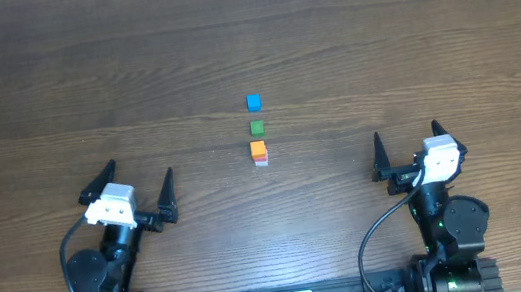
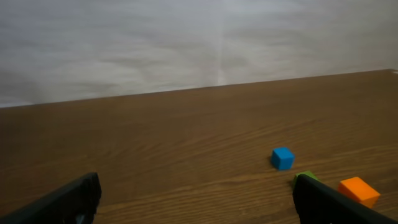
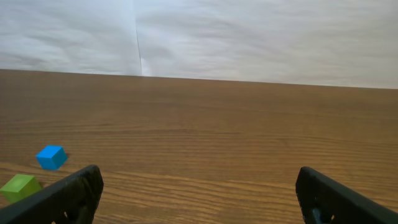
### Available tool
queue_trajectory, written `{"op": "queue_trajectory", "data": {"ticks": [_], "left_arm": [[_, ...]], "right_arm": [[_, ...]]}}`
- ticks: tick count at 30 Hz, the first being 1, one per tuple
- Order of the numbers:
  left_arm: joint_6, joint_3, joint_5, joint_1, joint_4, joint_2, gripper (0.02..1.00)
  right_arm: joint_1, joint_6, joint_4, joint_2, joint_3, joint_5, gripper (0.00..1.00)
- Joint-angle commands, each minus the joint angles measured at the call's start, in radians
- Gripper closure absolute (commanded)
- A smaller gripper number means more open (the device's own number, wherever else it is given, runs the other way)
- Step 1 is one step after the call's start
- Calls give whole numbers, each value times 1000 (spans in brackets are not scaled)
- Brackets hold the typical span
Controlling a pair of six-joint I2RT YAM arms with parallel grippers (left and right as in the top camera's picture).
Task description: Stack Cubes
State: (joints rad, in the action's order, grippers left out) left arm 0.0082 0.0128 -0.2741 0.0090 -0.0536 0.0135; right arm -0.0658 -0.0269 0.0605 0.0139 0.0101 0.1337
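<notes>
Flanking 3 cubes [image 1: 257, 127] on table [image 1: 79, 69], left end effector [image 1: 137, 170] and right end effector [image 1: 407, 133], both splayed.

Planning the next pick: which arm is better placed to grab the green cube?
Left, narrowly, as a judgement: both are open, yet the left end effector sits a little nearer the green cube than the right end effector does in the top view.

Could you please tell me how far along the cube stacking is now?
Only begun, perhaps: the orange cube seems to sit on a pale cube, barely visible beneath. In hand: nothing; the left claw and right claw are open, apart from the cubes. Left: the green cube and blue cube lie single on the table.
</notes>
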Motion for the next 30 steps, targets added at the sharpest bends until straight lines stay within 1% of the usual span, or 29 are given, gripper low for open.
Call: {"op": "queue_trajectory", "data": {"ticks": [1, 11, 13, 14, 15, 16, 17, 18, 19, 21, 23, 24, 25, 28, 30], "left_arm": [[13, -7, -24, 6, 5, -10, 18], [13, -7, -24, 6, 5, -8, 20], [13, -7, -24, 6, 5, -8, 18], [13, -7, -24, 6, 5, -8, 20], [13, -7, -24, 6, 5, -8, 18], [13, -7, -24, 6, 5, -8, 18], [13, -7, -24, 6, 5, -8, 20], [13, -7, -24, 6, 5, -8, 18], [13, -7, -24, 6, 5, -8, 18], [13, -7, -24, 6, 5, -8, 18], [13, -7, -24, 6, 5, -8, 18], [13, -7, -24, 6, 5, -8, 18], [13, -7, -24, 6, 5, -8, 18], [13, -7, -24, 6, 5, -8, 18], [13, -7, -24, 6, 5, -8, 18]], "right_arm": [[-5, 3, 3, -8, -5, 15, 9], [-5, 6, 3, -8, -5, 20, 9], [-5, 49, -1, -8, -5, 60, 7], [-5, 53, -5, -8, -5, 78, 7], [-5, 87, -29, -8, -5, 105, 7], [-5, 86, -34, -8, -5, 146, 9], [-5, 74, -41, -8, -5, 203, 7], [-5, 43, -53, -8, -5, 282, 7], [-5, 55, -71, -8, -4, 305, 7], [-5, 95, -67, -7, 14, 306, 7], [-5, 113, -63, -7, 45, 306, 7], [-5, 112, -40, -7, 76, 299, 7], [-5, 94, 39, -3, 158, 267, 9], [-5, 54, 136, 33, 285, 234, 9], [-5, 47, 165, 83, 364, 232, 7]]}}
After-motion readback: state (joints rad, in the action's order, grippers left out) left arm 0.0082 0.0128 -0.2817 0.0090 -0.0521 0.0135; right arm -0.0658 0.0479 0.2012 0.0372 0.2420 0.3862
